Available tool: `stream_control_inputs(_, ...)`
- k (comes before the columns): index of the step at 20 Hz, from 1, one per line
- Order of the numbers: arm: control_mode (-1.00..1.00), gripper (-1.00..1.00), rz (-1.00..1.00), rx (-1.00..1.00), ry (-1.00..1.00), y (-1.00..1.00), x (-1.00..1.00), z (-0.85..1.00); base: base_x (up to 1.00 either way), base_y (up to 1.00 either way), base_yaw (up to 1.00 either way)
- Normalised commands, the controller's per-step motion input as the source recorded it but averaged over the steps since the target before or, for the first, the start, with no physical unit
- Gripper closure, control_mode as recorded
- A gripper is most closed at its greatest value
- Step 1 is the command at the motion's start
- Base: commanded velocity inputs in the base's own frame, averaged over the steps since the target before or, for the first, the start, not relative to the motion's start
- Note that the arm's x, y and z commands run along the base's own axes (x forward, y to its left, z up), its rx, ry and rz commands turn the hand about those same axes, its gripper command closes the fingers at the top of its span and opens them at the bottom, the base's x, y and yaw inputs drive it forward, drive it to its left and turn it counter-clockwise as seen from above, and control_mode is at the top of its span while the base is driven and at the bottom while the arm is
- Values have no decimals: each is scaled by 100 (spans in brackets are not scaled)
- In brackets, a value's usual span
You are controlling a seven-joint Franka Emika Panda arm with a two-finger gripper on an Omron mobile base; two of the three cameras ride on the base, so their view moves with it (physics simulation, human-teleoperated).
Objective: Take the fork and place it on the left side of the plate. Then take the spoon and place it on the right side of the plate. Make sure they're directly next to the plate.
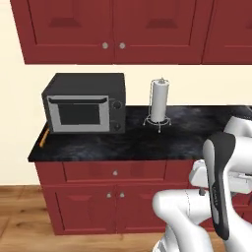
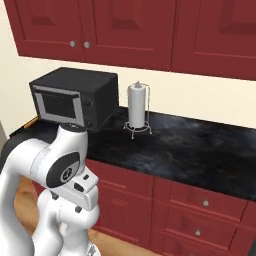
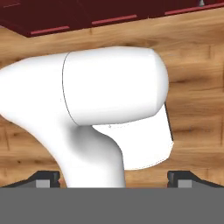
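Left base view shows the fork (image 1: 43, 138) lying untouched at the desk's (image 1: 147, 142) far left edge, beside the microwave (image 1: 84, 103). The end effector (image 3: 113, 178), folded low, stands open and empty, so both placements remain.

the arm is folded low in front of the base; the gripper (image 3: 113, 177) points floorward, fingers spread wide.
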Motion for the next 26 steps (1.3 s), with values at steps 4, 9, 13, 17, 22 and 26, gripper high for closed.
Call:
stream_control_inputs(4,100,-100,0,0,0,0,0,0,50,100,0)
stream_control_inputs(9,100,-100,0,0,0,0,0,0,45,100,0)
stream_control_inputs(13,100,-100,0,0,0,0,0,0,45,100,0)
stream_control_inputs(17,100,-100,0,0,0,0,0,0,59,96,0)
stream_control_inputs(22,100,-100,0,0,0,0,0,0,71,81,0)
stream_control_inputs(26,100,-100,0,0,0,0,0,0,57,56,1)
